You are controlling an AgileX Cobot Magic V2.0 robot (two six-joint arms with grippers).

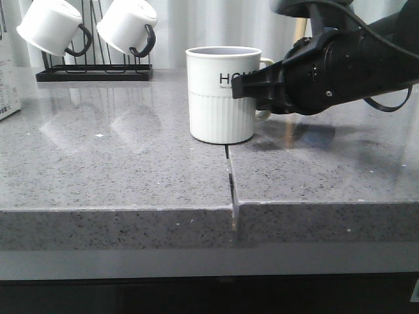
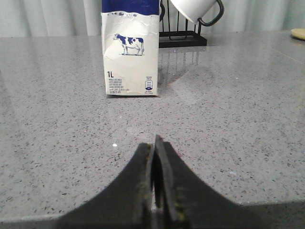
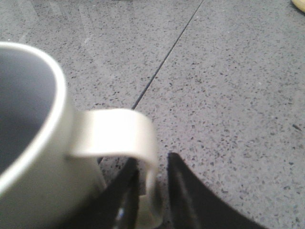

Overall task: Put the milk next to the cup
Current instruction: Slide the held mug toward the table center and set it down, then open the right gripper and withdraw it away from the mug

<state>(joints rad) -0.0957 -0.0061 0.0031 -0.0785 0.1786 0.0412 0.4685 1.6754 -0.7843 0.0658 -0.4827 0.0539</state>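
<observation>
One milk (image 2: 129, 47) carton and one cup (image 1: 222, 93) stand on the counter (image 1: 118, 170). The right tool (image 3: 152, 200) is opening around the cup's handle (image 3: 125, 138); the left tool (image 2: 157, 186) is closed and holds nothing.

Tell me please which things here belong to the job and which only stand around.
Job:
- milk, standing upright on the counter
- cup, its handle between the right gripper jaws
- left gripper, jaws together, empty

Standing around:
- black mug rack
- two white mugs with black handles
</observation>
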